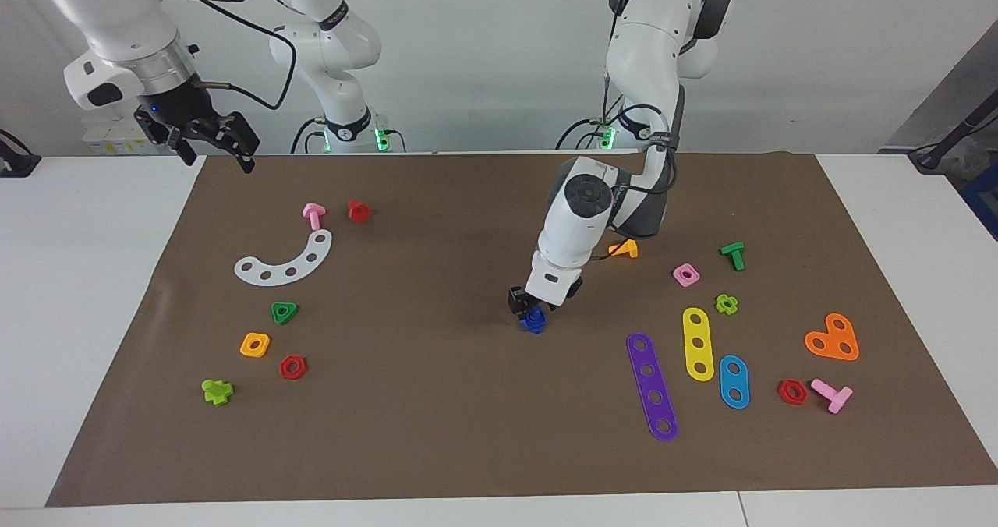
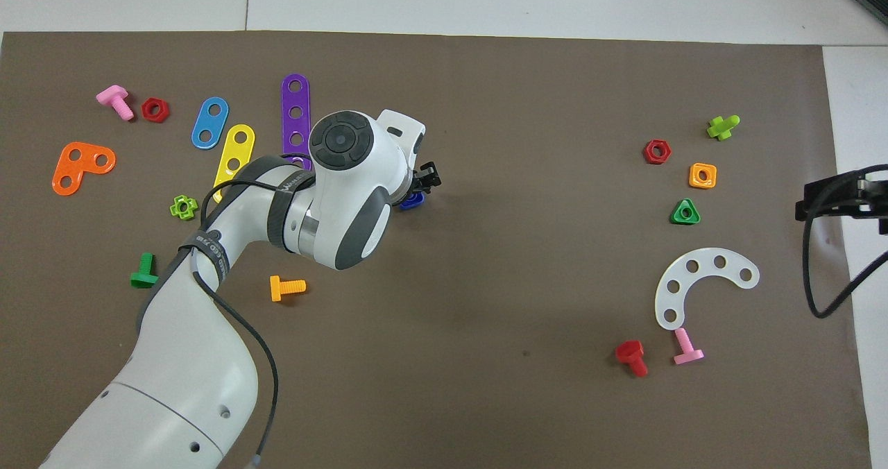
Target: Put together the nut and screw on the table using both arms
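A small blue piece (image 1: 534, 320) rests on the brown mat (image 1: 437, 402) near the table's middle. I cannot tell whether it is the nut, the screw or both joined; no other blue nut or bolt shows. My left gripper (image 1: 532, 309) is down at this piece, right over it. In the overhead view the left arm's hand covers most of the piece (image 2: 412, 201) and the gripper (image 2: 417, 190). My right gripper (image 1: 212, 146) is open and empty, and waits high over the mat's edge at the right arm's end of the table (image 1: 78, 293).
An orange bolt (image 1: 624, 249) lies close by the left arm. Flat strips, purple (image 1: 652, 385), yellow (image 1: 698, 343) and blue (image 1: 734, 381), lie farther from the robots, toward the left arm's end. A white curved strip (image 1: 287, 260), an orange nut (image 1: 255, 344) and other nuts lie toward the right arm's end.
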Tool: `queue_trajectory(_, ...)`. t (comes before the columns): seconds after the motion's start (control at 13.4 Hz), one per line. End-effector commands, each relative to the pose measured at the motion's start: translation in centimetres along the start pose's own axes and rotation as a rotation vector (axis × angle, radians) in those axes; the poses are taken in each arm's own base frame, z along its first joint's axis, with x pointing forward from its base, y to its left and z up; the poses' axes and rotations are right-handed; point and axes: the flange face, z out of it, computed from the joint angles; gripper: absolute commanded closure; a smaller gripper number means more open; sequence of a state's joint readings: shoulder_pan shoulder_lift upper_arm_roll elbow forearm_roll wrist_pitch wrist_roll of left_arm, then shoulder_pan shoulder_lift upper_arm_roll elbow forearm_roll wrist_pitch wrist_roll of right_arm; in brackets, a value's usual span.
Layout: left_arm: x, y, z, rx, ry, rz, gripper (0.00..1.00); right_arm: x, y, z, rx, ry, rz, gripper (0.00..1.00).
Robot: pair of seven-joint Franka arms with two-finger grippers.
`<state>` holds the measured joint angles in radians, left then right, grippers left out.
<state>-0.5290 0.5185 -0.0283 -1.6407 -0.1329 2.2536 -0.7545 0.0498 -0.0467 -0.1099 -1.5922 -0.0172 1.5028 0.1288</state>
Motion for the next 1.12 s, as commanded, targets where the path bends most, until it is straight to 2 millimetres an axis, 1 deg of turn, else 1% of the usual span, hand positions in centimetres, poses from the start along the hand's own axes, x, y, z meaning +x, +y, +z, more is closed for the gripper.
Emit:
queue_trajectory(0.0,1.5,-0.1,-2.6,0.059,-0.009,0.006,0.0,-0.8,0.1,-0.1,0.013,0.018,-0.026,0.0)
queue_trajectory(0.15,4.7,-2.7,-6.1,0.077,-0.01,-0.04,0.0,-0.8,0.1,-0.1,0.013,0.018,-0.026,0.0)
queue_trajectory(0.22,6.0,-4.3,-8.7,0.061,0.013,-0.032,0.0,-0.8,0.1,0.0,0.013,0.017,-0.024,0.0)
queue_trajectory(0.3,6.7,-6.2,-10.3,0.059,0.012,0.012,0.0,-0.8,0.1,0.0,0.013,0.017,-0.024,0.0)
queue_trajectory(0.37,7.7,-9.0,-12.1,0.071,-0.003,0.056,0.0,-0.8,0.0,0.0,0.013,0.017,-0.024,0.0)
queue_trajectory(0.52,9.8,-15.7,-14.6,0.097,-0.068,0.192,0.0,-0.8,0.0,-0.1,0.013,0.018,-0.024,0.0)
queue_trajectory(0.67,11.4,-22.5,-16.3,0.099,-0.114,0.301,0.0,-0.8,0.0,-0.1,0.013,0.02,-0.026,0.0)
queue_trajectory(0.75,11.7,-25.3,-17.3,0.095,-0.116,0.332,0.0,-0.7,0.0,-0.1,0.013,0.02,-0.026,0.0)
queue_trajectory(0.82,11.4,-27.8,-18.6,0.089,-0.108,0.344,0.0,-0.7,0.1,-0.1,0.013,0.02,-0.024,0.0)
queue_trajectory(0.9,11.0,-29.4,-20.3,0.096,-0.088,0.336,0.0,-0.7,-0.1,-0.1,0.013,0.02,-0.027,0.0)
queue_trajectory(0.97,10.4,-30.2,-22.0,0.128,-0.076,0.338,0.0,-0.8,-0.3,-0.1,0.013,0.02,-0.03,0.0)
queue_trajectory(1.05,9.6,-30.5,-23.5,0.162,-0.077,0.346,0.0,-0.9,-1.0,-0.1,0.013,0.02,-0.044,0.0)
